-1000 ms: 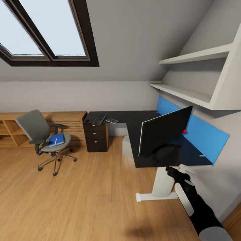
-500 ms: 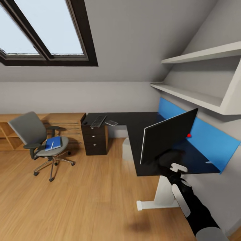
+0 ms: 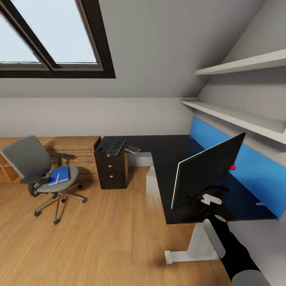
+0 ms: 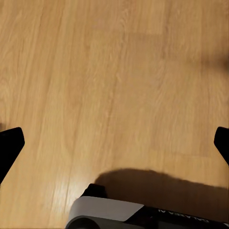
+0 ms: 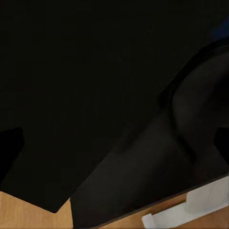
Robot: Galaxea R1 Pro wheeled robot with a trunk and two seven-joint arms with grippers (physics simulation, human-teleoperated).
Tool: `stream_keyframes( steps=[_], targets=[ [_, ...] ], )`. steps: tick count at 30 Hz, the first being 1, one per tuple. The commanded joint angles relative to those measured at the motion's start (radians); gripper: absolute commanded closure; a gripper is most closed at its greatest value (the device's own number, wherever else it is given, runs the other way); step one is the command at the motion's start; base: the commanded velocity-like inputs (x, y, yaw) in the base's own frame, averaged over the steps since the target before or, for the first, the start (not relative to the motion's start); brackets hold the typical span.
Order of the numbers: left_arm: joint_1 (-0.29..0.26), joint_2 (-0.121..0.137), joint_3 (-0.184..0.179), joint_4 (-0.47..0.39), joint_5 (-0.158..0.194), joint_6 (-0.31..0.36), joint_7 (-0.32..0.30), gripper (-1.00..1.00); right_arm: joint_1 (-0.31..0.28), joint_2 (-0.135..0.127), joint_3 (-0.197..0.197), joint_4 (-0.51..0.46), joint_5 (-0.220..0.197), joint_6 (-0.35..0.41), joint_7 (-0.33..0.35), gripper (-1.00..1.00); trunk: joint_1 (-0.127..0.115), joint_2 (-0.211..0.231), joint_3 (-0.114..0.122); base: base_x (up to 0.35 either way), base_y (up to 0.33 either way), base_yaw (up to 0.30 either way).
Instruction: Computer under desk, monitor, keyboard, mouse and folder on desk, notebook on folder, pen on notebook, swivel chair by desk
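While the right gripper (image 3: 209,200), jaws spread, nears the monitor (image 3: 206,171) stand on the desk (image 3: 167,147), approach should stay slow and level; left gripper (image 4: 114,143) spread.

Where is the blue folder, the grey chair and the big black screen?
bright blue folder (image 3: 58,175), head view, middle of its cover.
grey swivel chair (image 3: 22,155), head view, its tall backrest.
wide black monitor (image 3: 208,170), head view, its dark panel.

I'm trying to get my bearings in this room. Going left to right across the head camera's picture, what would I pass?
Swivel chair with the blue folder on its seat → keyboard on the desk → monitor → blue back panel.
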Motion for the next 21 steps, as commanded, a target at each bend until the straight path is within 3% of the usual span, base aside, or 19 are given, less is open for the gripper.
stream_keyframes(
  steps=[1,21],
  targets=[
    [-0.001,0.000,-0.009,0.000,0.010,-0.005,0.005,-1.00,-0.001,-0.001,0.004,-0.001,-0.009,0.003,-0.009,-1.00,0.001,-0.002,-0.002,0.202,0.060,0.000],
    [-0.001,0.001,-0.007,0.000,0.012,-0.009,0.006,-1.00,0.000,0.000,0.008,0.018,-0.009,-0.024,-0.009,-1.00,0.001,-0.002,-0.002,0.143,0.050,0.000]
  ],
)
